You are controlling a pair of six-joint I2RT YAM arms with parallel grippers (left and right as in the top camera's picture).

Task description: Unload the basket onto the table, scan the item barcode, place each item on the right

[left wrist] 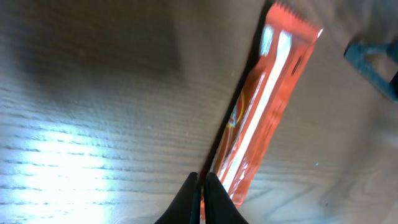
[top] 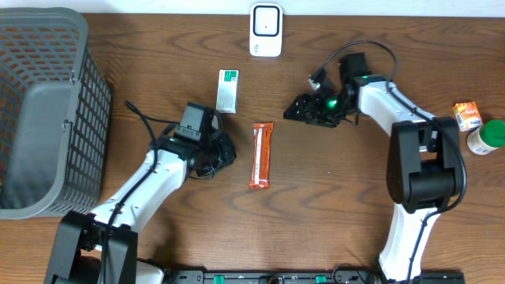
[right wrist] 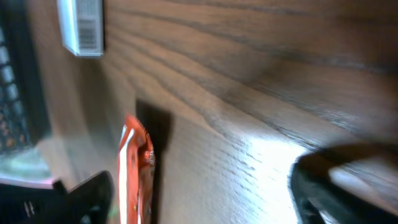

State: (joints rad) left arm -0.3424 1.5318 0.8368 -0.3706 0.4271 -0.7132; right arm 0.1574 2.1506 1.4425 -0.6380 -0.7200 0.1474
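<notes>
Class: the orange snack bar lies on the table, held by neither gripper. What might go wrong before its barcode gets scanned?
1. The snack bar lies flat on the table; the shut left gripper beside it may shove it rather than pinch it.
2. The open right gripper sits apart from the bar; both arms reaching in may collide.
3. No barcode shows on its upward face, so the scanner may see the wrong side.

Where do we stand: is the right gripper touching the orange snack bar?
Apart. The overhead view shows bare tabletop between the right gripper and the orange snack bar; its jaws stand open.
</notes>
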